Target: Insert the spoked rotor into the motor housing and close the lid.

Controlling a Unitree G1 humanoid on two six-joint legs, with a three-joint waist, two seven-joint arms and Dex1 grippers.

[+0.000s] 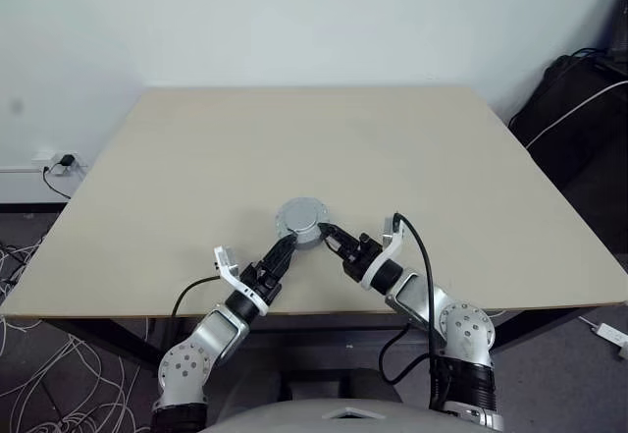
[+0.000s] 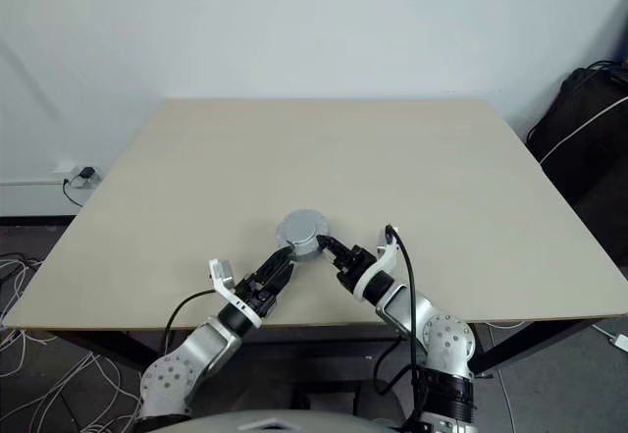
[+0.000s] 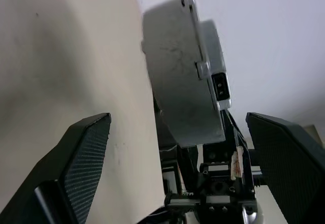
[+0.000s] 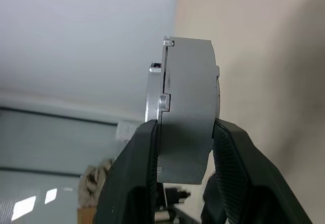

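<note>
assembly: the motor housing [image 4: 188, 117] with the lid [image 4: 155, 94] seated on it reads as one closed silver-grey drum, held just above the table [image 1: 177, 158] near its front edge.
right gripper: the right gripper [image 4: 185, 148] is clamped across the drum's thickness, one finger on the lid side and one on the housing face; judged purpose, to carry the whole weight and keep the two halves pressed together.
left gripper: the left gripper [image 3: 177, 142] stands with its fingers spread wide, the drum between them but touching neither pad; judged purpose, to close on the drum and take it over from the right gripper.
drum attitude: held about level, flat face up, between the right fingers, rim toward both wrist cameras, so the seam line between lid and housing can be checked.
seam: a thin step line runs round the rim, with small tabs at it; it looks even, which suggests the lid is fully seated.
contents: the spoked rotor cannot be seen; the housing is shut, so what lies inside it cannot be confirmed.
task state: judged near complete; setting the drum flat on the table remains.
risk: the grip takes only the drum's near edge, so it may pivot.
</note>
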